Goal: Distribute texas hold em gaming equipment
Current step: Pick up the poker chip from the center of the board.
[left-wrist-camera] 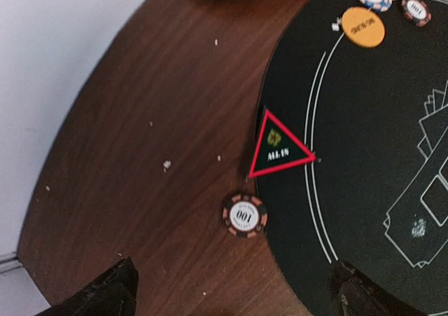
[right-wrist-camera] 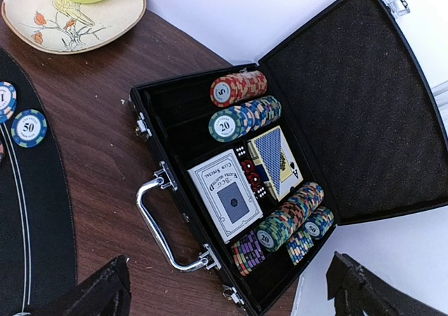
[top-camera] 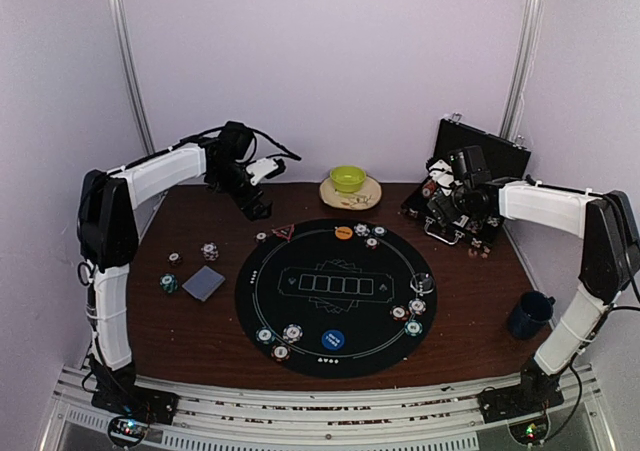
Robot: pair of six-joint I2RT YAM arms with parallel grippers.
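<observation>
The right end effector (right-wrist-camera: 227, 288), spread empty like the left end effector (left-wrist-camera: 231, 288), could scatter packed edge-striped poker chips (right-wrist-camera: 245, 113) by dropping off-centre into the open black case (right-wrist-camera: 343, 106).

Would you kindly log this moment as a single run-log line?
left gripper: open, empty, near red triangle marker | right gripper: open, empty, near open chip case | poker chips: grouped around mat

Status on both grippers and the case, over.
Left gripper open near triangle marker. Right gripper open above open case, chips and cards inside. Nothing held, nothing blocking.
</observation>
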